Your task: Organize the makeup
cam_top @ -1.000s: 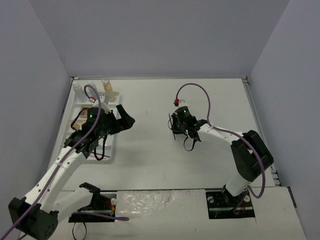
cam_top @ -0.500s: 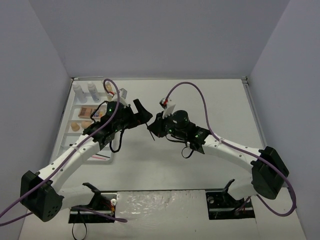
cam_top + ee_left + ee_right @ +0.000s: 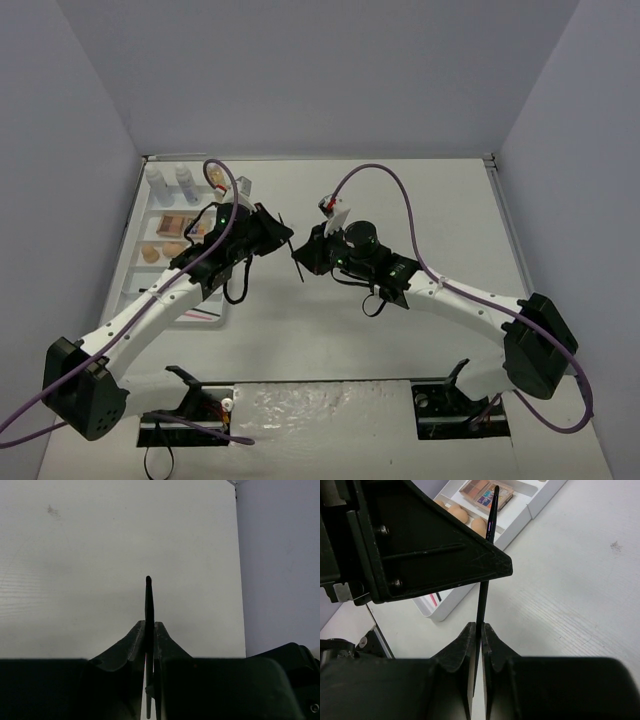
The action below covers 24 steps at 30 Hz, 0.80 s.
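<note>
A thin black pencil (image 3: 296, 265) hangs in the air between both grippers, mid-table. My left gripper (image 3: 149, 624) is shut on it; its tip (image 3: 149, 587) sticks out past the fingers. My right gripper (image 3: 481, 626) has its jaws closed tight against the same pencil (image 3: 485, 592) from the other end, just right of the left gripper (image 3: 280, 232). The rest of the makeup sits in the white tray (image 3: 140, 272) at the left: two clear bottles (image 3: 155, 181), an amber bottle (image 3: 215, 176), an eyeshadow palette (image 3: 177, 222) and peach sponges (image 3: 153, 253).
The left gripper's black finger (image 3: 435, 555) fills the upper left of the right wrist view, with the tray's corner (image 3: 520, 525), palette (image 3: 485, 492) and sponges (image 3: 457, 514) behind it. Purple cables loop above both wrists. Grey walls surround the table.
The left arm swung from the tray to the middle and its jaws closed on the pencil that the right gripper brought leftward. The right arm has barely moved in the last half second.
</note>
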Each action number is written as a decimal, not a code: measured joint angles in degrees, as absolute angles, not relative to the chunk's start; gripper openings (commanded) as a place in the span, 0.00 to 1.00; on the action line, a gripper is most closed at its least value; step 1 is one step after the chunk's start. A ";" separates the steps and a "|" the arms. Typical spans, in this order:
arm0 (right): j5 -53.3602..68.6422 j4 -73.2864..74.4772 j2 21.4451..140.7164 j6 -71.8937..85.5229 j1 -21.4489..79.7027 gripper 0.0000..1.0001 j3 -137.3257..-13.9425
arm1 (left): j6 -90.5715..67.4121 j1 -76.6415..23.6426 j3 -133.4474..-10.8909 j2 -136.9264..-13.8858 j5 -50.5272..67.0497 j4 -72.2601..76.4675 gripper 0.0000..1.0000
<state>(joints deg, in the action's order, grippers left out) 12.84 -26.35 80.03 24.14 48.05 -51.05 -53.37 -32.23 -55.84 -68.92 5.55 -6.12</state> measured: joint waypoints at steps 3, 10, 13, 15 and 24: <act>12.88 -26.16 80.03 24.15 48.08 0.46 -51.05 | -54.08 -32.33 -55.49 -68.90 5.45 -5.80 0.00; 11.23 -23.31 79.32 22.93 47.97 0.90 -51.05 | -55.58 -32.55 -52.88 -67.38 1.15 -6.94 0.00; 9.70 -19.37 77.10 21.90 47.27 1.00 -51.05 | -57.09 -29.82 -50.27 -64.32 -2.90 -11.19 0.00; 8.75 -16.81 74.82 21.26 46.04 1.00 -51.05 | -58.61 -25.58 -48.25 -61.76 -5.13 -14.24 0.00; 7.00 -9.36 65.65 19.46 38.56 1.00 -48.88 | -66.23 -1.23 -34.73 -52.33 -6.36 -22.98 0.00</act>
<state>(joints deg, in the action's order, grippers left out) 7.00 -9.36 65.65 19.46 38.56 -48.88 -66.23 -1.23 -34.73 -52.33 -6.36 -22.98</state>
